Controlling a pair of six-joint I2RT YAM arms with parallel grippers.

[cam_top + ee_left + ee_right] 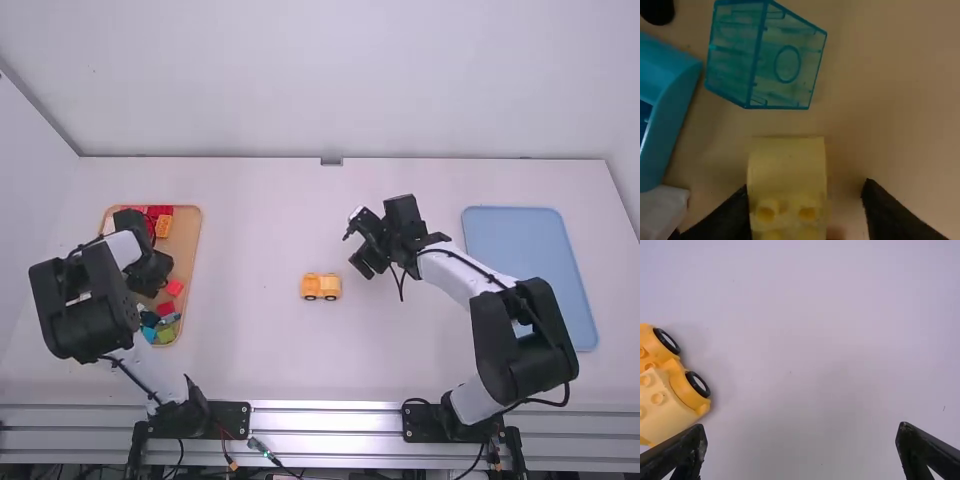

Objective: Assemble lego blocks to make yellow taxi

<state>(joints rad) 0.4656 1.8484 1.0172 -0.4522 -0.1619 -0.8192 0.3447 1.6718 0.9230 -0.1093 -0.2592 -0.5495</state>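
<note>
1. Your left pincer (pixel 805 189) is wide, with the yellow block (pixel 787 165) between its fingers. One finger looks very near a side; the other is well apart. It isn't holding the block.
2. The block is in the tan tray (pixel 187 245). The see-through block (pixel 785 65) is near it, so open no wider than you need, or you may bump it.
3. Your right pincer (pixel 801 427) is wide and has nothing in it. The car (pixel 321 287) is on the table (pixel 250 350), near that pincer, wheels down.
4. The yellow block should be light and hard. It won't squash, so a small, firm squeeze should do.
5. Get it in the middle first. Take it by two flat sides, under the bumps. Keep the bumps free.
6. Its sides look smooth. If you pinch just an edge, it could tip or slip out.
7. The car may roll on its wheels (pixel 699 383). To keep it still, hold the low part, not the pale top (pixel 665 405), which might pop off.
</note>
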